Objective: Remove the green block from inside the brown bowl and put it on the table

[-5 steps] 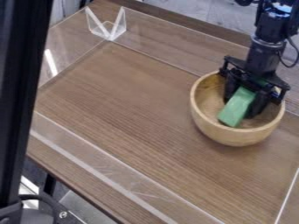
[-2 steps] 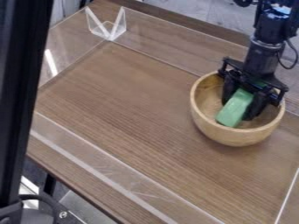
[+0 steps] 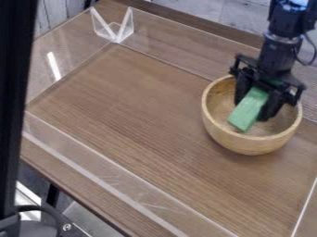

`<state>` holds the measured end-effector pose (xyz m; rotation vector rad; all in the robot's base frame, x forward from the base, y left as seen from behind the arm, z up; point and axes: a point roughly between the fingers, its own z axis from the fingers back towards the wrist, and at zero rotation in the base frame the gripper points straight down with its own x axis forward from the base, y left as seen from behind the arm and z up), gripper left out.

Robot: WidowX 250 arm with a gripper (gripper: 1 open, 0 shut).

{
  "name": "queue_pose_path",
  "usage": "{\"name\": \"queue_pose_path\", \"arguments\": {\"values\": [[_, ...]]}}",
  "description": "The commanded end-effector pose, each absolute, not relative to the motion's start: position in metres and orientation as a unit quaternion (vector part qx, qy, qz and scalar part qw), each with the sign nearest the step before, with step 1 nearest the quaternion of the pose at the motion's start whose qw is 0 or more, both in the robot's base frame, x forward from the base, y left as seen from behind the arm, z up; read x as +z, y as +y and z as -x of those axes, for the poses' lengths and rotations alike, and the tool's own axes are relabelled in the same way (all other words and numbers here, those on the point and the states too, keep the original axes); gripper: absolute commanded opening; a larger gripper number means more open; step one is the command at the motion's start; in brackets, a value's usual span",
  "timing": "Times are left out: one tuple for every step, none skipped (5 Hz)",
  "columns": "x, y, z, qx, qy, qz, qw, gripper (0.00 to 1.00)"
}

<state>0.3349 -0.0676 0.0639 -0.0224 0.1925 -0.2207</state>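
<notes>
My hand (image 3: 258, 85) grips the green block (image 3: 249, 108) in the brown bowl (image 3: 209, 123). Raised tilted, the block could snag the bowl's rim.

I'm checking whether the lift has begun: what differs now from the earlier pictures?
The black robot gripper and the elongated green block have risen slightly together. The round light-brown wooden bowl and wood-grain table stayed as they were.
</notes>
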Motion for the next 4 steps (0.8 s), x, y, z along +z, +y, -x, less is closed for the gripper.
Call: {"name": "queue_pose_path", "arguments": {"values": [[0.12, -0.057, -0.337, -0.1, 0.024, 0.011, 0.995, 0.0], [0.137, -0.04, -0.327, -0.082, 0.01, 0.008, 0.997, 0.0], [0.138, -0.007, -0.32, -0.052, 0.015, 0.006, 0.999, 0.0], [0.128, 0.025, -0.308, -0.035, 0.023, 0.004, 0.999, 0.0]]}}
